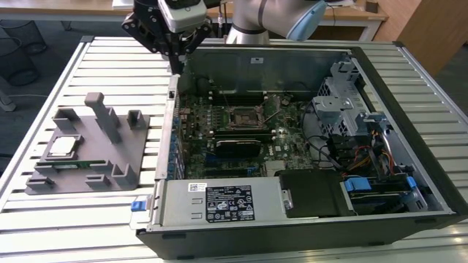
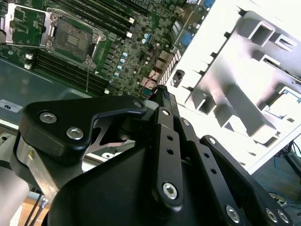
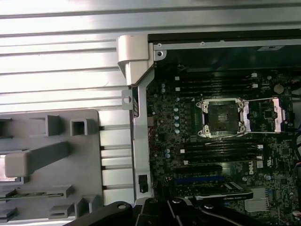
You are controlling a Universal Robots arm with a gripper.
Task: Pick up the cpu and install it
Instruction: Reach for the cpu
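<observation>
The cpu [image 1: 62,147] lies untouched on the grey tray [image 1: 73,185], well apart from the end effector [image 1: 177,67], which hangs pressed together and empty above the computer case [image 1: 292,241] edge, near the bare open socket [image 1: 244,116]; pickup and installation both remain.

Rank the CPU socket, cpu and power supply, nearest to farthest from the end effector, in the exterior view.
1. CPU socket, inside the case, nearest the end effector.
2. cpu, on the grey tray.
3. power supply, case edge closest to the camera.

exterior view high above case [image 1: 292,63], both wrist views closer, sharing socket [image 2: 70,35] [image 3: 225,117]
</observation>
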